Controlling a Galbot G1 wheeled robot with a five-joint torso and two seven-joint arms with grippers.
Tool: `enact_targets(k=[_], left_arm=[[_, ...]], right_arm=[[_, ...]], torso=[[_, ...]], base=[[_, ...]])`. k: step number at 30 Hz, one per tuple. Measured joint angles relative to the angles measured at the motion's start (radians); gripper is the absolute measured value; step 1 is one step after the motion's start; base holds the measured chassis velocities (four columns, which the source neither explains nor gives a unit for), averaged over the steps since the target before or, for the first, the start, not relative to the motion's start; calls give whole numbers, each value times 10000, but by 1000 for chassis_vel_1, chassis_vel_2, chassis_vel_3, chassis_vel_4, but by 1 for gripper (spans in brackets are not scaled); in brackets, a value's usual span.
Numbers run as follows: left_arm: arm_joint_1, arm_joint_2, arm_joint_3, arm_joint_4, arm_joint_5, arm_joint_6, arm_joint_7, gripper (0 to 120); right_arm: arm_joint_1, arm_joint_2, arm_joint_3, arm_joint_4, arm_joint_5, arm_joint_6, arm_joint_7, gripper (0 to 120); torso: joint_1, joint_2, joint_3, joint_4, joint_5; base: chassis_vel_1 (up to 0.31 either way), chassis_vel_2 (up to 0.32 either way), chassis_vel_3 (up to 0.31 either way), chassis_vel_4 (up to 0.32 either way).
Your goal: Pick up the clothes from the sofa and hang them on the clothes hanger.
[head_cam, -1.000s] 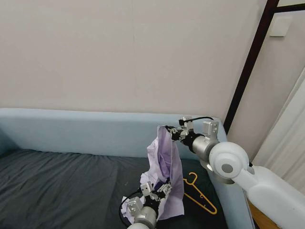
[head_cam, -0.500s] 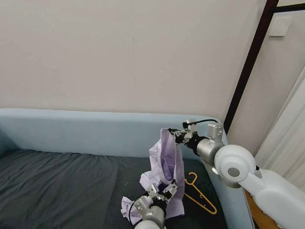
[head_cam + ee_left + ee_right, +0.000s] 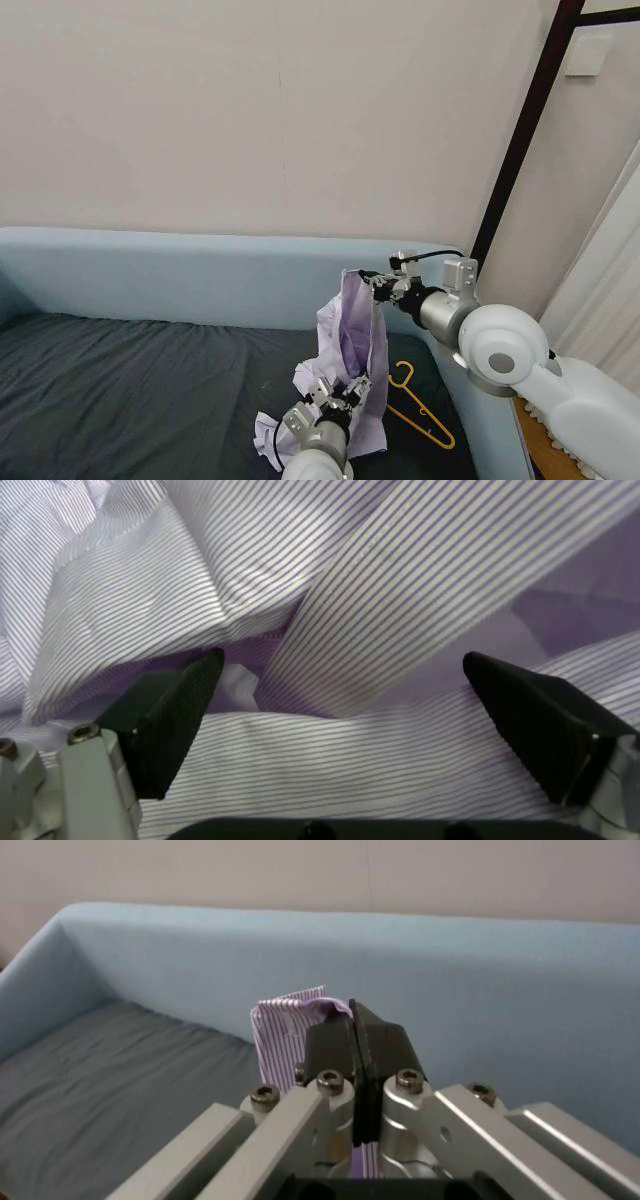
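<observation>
Lilac and white in fine stripes, the pinstriped shirt (image 3: pixel 352 338) hangs in the air at about 5 o'clock from the middle of the head view, over the right end of the pale blue sofa (image 3: pixel 150 275). Its long axis runs nearly straight from 12 to 6, leaning a little toward 7 at the bottom. The top points up at the right gripper (image 3: pixel 363 276), whose tips are pressed together on a corner of the cloth. The lower end pools in a loose crumple on the dark grey seat cushion (image 3: pixel 120 390). The left gripper (image 3: pixel 336 392) sits low against the hanging folds, toward 6 o'clock of the shirt. Its black fingers (image 3: pixel 165 716) are spread wide, with striped cloth lying between them and nothing pinched yet. The step in hand looks like taking a second hold so the garment can be opened out. To do it well, the left gripper should probably close on one clean fold or edge rather than a thick bunch, while the right pinch stays firm so the corner does not slip. The orange clothes hanger (image 3: pixel 421 409) lies flat on the cushion at about 2 o'clock of the hem, near it but apart. I would judge that any lift should go upward, so trailing cloth does not drag the hanger away.
</observation>
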Motion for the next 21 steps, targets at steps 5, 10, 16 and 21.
enact_targets(k=[5, 10, 16, 21], left_arm=[[-312, -421, 0, 739, -12, 53, 13, 94], [-595, -819, 63, 1493, 187, 65, 53, 94], [-637, -928, 180, 1823, 391, 70, 141, 93], [-646, -1128, 237, 2054, 581, 50, 246, 91]], right_arm=[[-14, -87, 88, 209, 201, 0, 98, 0], [-9, -221, 274, 420, 454, -2, 193, 0], [8, -251, 344, 480, 621, -2, 257, 0], [192, -246, 337, 574, 878, -3, 400, 0]], torso=[[0, 0, 0, -2, 0], [1, 0, 0, -1, 0], [0, 0, 0, 0, 0], [0, 0, 0, -1, -1]], base=[[0, 0, 0, 0], [0, 0, 0, 0], [0, 0, 0, 0], [0, 0, 0, 0]])
